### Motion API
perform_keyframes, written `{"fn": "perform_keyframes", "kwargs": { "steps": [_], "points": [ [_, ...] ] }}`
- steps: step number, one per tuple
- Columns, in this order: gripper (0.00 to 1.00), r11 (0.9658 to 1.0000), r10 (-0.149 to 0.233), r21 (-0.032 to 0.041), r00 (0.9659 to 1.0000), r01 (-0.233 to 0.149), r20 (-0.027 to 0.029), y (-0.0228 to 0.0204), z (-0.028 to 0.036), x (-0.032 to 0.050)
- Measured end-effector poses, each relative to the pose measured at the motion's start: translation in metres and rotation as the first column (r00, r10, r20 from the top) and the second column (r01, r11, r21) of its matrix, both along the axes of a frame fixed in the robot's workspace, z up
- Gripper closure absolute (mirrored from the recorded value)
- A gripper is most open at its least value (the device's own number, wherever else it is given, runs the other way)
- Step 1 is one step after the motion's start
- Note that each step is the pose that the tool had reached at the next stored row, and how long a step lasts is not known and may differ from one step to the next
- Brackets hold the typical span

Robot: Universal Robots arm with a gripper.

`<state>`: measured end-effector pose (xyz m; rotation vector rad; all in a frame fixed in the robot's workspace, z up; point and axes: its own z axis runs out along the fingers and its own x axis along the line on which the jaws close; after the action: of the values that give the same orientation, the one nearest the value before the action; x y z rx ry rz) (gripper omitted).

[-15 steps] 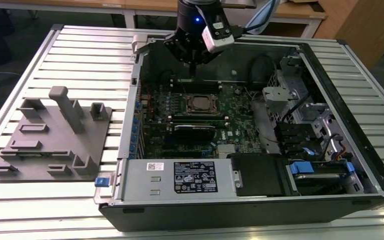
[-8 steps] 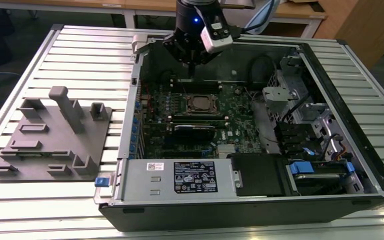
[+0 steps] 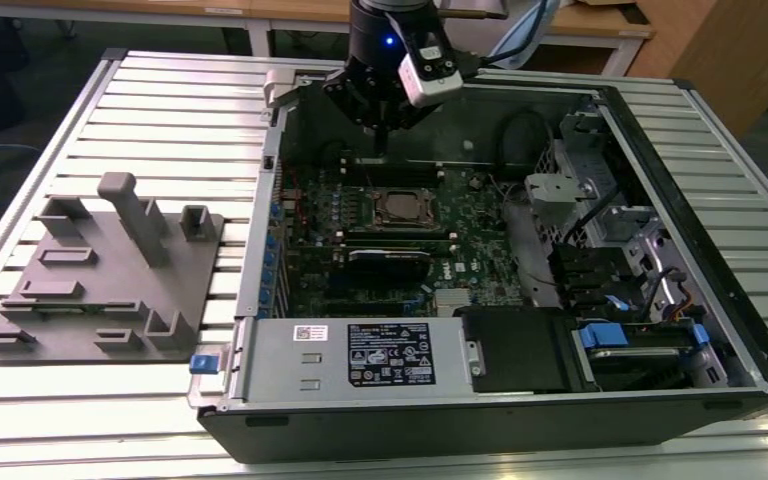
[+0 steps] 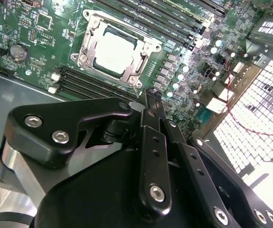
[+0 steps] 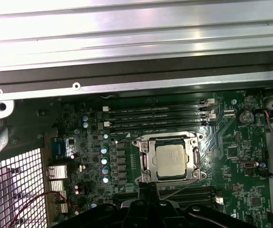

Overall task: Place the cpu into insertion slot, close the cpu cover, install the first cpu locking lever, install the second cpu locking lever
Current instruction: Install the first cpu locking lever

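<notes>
Lever work looks to be the step in hand. The small flat square cpu with its dull silver-grey top (image 5: 170, 160) lies seated in the square, metal-rimmed insertion slot (image 3: 373, 208) on the green circuit board (image 5: 236, 190). The thin silvery cpu cover, a square frame with a window (image 5: 145, 164), lies down flat around the chip in both wrist views. A thin wire lever (image 5: 179, 188) runs slantwise along the socket's side nearest the tool. I cannot tell whether it or its partner is latched.

By my reckoning, locking a lever calls for a narrow tip set squarely on that slim wire, pressing it down and sideways under its catch without scraping the board beside it.

The black two-fingered gripper (image 4: 151, 97) hangs over the open grey computer case (image 3: 744, 300), just off the socket's edge. Its fingers are drawn together into one slim point, gripping nothing and touching nothing that I can see.
</notes>
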<state>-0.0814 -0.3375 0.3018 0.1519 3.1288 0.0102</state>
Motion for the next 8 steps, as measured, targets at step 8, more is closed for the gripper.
{"fn": "perform_keyframes", "kwargs": {
  "steps": [8],
  "points": [
    [0.89, 1.0000, 0.000, 0.0003, 1.0000, 0.000, 0.0002, 0.0000, -0.0012, -0.0024]
  ]
}}
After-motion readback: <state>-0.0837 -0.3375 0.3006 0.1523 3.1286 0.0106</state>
